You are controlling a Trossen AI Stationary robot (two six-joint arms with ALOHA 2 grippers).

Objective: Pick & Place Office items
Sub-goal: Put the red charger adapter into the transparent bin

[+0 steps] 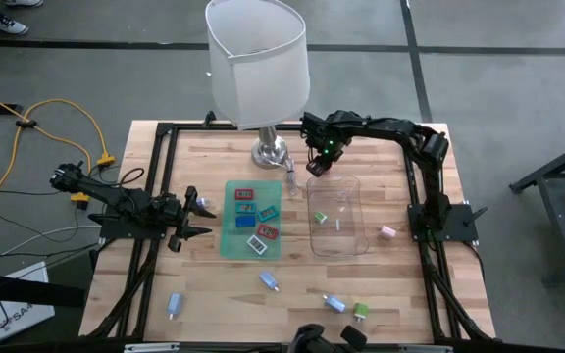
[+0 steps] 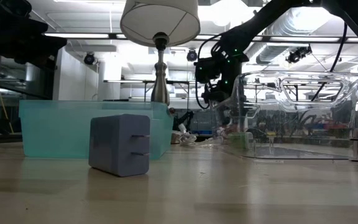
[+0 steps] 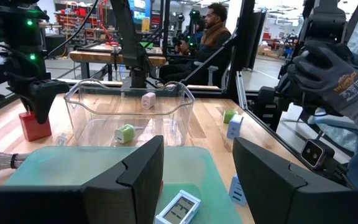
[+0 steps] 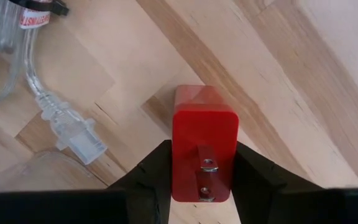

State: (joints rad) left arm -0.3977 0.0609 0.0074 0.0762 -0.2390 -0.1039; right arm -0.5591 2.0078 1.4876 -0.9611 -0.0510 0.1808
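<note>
Red plug block [image 4: 204, 140]; green bin [image 1: 231, 235]; white lampshade [image 1: 258, 59].

A white-shaded lamp [image 1: 259, 69] stands behind the green bin [image 1: 231, 235] and clear tray [image 1: 346, 240].

A grey concrete floor [image 1: 518, 59] lay around the wooden table [image 1: 390, 275], with yellow cables [image 1: 67, 118] trailing at nine o'clock. A white-shaded lamp [image 1: 258, 64] stood at the table's twelve o'clock edge. Beyond, ceiling strip lights [image 2: 73, 35] lit a workshop where a seated person [image 3: 213, 25] and a gloved hand [image 3: 334, 78] showed.
</note>
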